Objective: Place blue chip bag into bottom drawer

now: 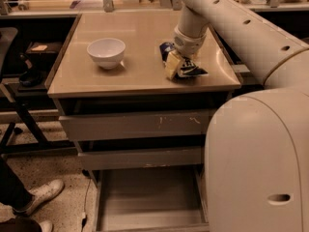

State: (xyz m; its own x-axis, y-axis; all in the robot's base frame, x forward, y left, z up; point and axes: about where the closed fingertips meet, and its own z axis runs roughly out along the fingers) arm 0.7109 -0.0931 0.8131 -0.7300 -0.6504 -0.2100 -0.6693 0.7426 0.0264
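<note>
Down at the far left a white sneaker (pixel 41 195) rests on the speckled floor. Further along, a white bowl (pixel 106 52) sits on the tan tabletop (pixel 140 74). Below, the bottom drawer (pixel 147 202) stands pulled out (grey floor bare). Right of the bowl, the blue chip bag (pixel 193 70) lies on the tabletop, with the hand (pixel 176 62) pressed down onto it; whether it grips the bag, I cannot tell.

Cream-white arm (pixel 231 21), thick round tube w/ small dark oval holes, ringed wrist collar. Big smooth shell (pixel 256 163), one slot. Yellowish claw (pixel 175 65) low over bench (pixel 140 37), rt side.
</note>
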